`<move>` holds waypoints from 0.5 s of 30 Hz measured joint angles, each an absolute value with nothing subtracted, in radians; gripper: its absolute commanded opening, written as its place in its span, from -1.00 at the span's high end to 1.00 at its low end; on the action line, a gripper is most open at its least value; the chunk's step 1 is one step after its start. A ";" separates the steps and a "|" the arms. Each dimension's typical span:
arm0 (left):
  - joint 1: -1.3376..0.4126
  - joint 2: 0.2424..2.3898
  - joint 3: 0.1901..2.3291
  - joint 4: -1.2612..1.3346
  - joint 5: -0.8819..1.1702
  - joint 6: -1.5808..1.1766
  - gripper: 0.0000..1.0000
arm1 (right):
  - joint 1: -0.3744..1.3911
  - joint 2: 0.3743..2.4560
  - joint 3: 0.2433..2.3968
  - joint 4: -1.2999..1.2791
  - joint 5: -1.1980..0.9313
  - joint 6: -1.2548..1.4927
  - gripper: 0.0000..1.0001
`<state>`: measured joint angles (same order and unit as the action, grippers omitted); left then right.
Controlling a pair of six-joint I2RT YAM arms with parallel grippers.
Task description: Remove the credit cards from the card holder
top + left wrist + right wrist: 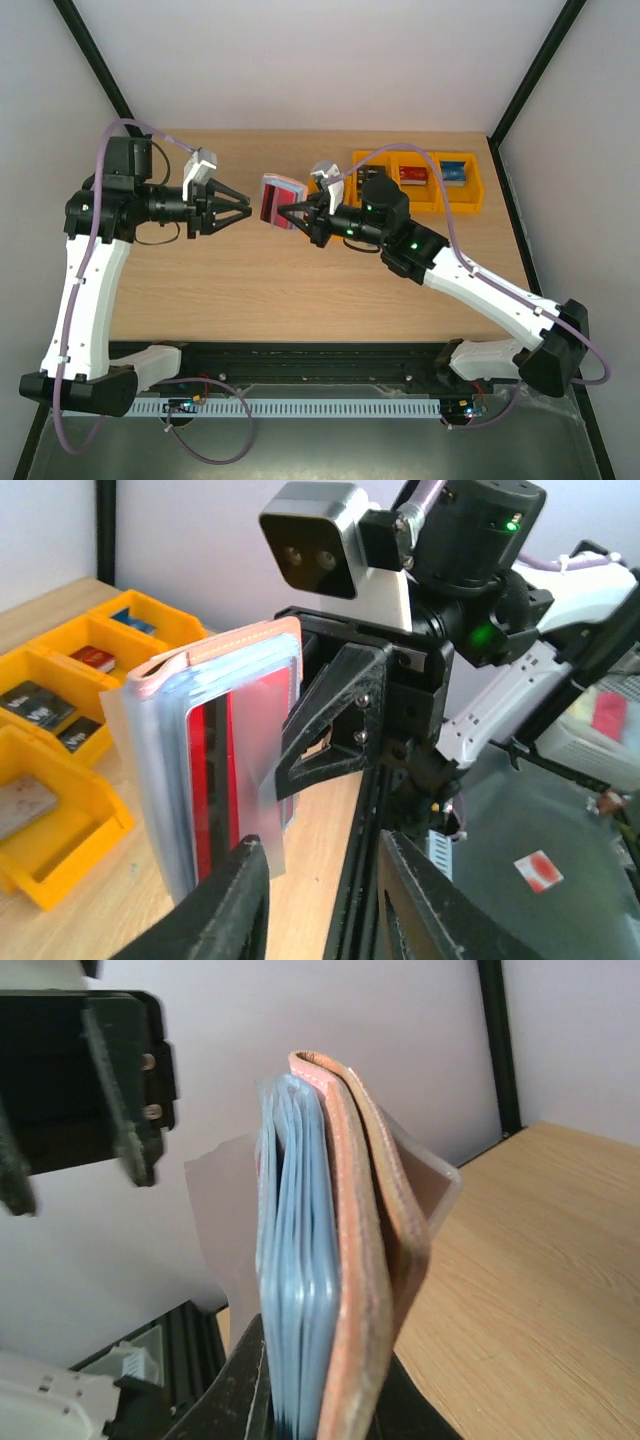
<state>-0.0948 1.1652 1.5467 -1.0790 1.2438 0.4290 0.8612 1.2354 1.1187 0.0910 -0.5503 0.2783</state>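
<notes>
While my left pincer hangs released, jaws mostly shut, the holder stands just right of it, held above the table. Its long side is upright and 1 red card faces my left fingers. My right pincer clenches its right edge. Right is nearer the card. Bare wood lies below, bins far right.

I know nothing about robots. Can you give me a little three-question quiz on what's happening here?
1. True or false: the left pincer is gripping the card holder.
2. What colour card shows through the holder's clear sleeves? A red, B green, C yellow.
3. Fill in: the bins on the table are ____.
Key: 1 false, the right pincer holds it; 2 A; 3 orange.
</notes>
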 measured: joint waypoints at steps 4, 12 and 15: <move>-0.107 1.165 1.537 -0.991 1.214 0.324 0.33 | 0.859 1.290 1.153 0.090 -0.517 0.328 0.97; -0.142 1.185 1.433 -0.815 1.146 0.138 0.35 | 0.857 1.335 1.180 0.092 -0.573 0.369 0.97; -0.151 1.196 1.432 -0.790 1.119 0.115 0.35 | 0.849 1.337 1.181 0.086 -0.574 0.371 0.97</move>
